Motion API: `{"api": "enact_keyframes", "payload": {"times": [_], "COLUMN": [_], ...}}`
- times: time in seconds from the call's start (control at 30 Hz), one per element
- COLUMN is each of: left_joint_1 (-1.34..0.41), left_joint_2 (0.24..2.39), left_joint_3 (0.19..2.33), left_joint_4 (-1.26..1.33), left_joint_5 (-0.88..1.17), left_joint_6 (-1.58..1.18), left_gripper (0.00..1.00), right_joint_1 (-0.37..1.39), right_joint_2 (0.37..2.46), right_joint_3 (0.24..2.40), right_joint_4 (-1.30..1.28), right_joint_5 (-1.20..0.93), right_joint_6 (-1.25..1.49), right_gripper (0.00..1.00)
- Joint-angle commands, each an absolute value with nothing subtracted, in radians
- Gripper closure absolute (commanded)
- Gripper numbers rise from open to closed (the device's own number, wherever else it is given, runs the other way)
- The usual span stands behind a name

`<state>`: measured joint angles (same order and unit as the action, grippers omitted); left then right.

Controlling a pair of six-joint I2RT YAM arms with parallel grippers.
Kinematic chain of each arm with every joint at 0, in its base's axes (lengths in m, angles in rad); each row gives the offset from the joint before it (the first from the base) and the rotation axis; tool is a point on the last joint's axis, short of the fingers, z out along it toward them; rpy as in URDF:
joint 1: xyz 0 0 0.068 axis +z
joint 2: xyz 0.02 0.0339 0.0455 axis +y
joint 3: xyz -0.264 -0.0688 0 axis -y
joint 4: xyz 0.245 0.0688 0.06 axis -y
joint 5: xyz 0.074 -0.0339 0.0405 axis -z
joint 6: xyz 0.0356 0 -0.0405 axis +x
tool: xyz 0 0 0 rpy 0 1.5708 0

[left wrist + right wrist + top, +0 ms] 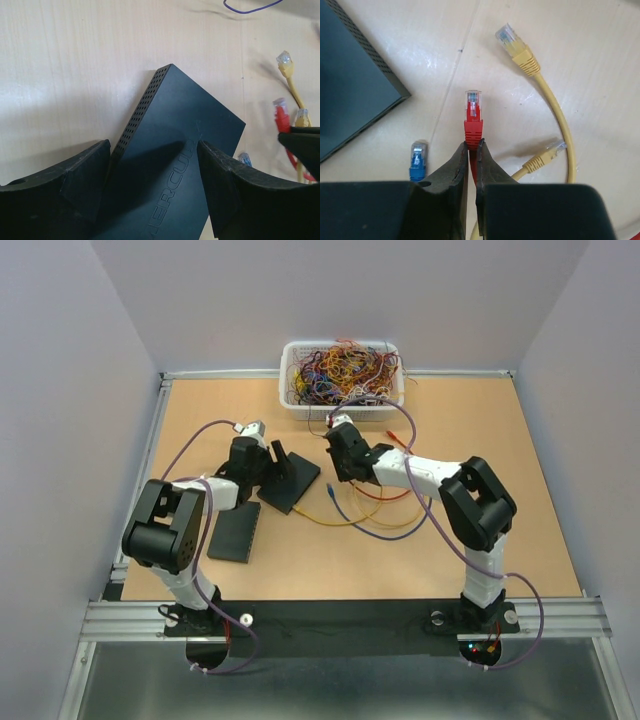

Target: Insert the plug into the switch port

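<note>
The switch point(175, 130), a dark flat box with a vented side, fills the gap between my left gripper's point(154, 146) wide-set fingers. One finger lies against the vented side, the other against its top face. Its ports are hidden. In the top view it sits left of centre point(297, 483) under the left gripper point(268, 462). My right gripper point(473, 146) is shut on the red cable just behind the red plug point(473, 112), which points forward above the table. The plug's tip is to the right of the switch's corner point(350, 85) and apart from it.
Next to the red plug lie a blue plug point(418, 160) and two yellow plugs point(516, 47) point(543, 157) on one looping cable. A white basket point(290, 400) of tangled wires stands at the back. A second flat black box point(235, 532) lies near the left arm.
</note>
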<state>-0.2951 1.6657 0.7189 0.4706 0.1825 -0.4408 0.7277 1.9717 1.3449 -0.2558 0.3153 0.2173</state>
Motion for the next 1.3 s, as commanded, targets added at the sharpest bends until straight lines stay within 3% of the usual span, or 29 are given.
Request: {"api": "enact_keyframes", "payload": {"times": [0.0,0.3,0.37,0.43,1.27], "left_joint_1": [-0.301,-0.301,-0.301,-0.301,-0.299], "left_joint_2": [1.601,1.562,1.559,1.555,1.578], "left_joint_3": [0.686,0.611,0.600,0.592,0.532], "left_joint_4": [0.511,0.618,0.632,0.646,0.779], "left_joint_5": [0.169,0.170,0.170,0.173,0.176], "left_joint_6": [-0.459,-0.489,-0.494,-0.494,-0.494], "left_gripper": [0.20,0.15,0.12,0.01,0.13], "right_joint_1": [0.732,0.856,0.868,0.882,0.942], "right_joint_2": [1.867,1.824,1.838,1.855,1.985], "right_joint_3": [1.358,1.301,1.301,1.299,1.361], "right_joint_4": [-0.270,-0.278,-0.278,-0.276,-0.270], "right_joint_5": [0.319,0.244,0.226,0.212,0.238], "right_joint_6": [0.241,0.314,0.331,0.342,0.339], "right_gripper": [1.00,1.00,1.00,1.00,0.99]}}
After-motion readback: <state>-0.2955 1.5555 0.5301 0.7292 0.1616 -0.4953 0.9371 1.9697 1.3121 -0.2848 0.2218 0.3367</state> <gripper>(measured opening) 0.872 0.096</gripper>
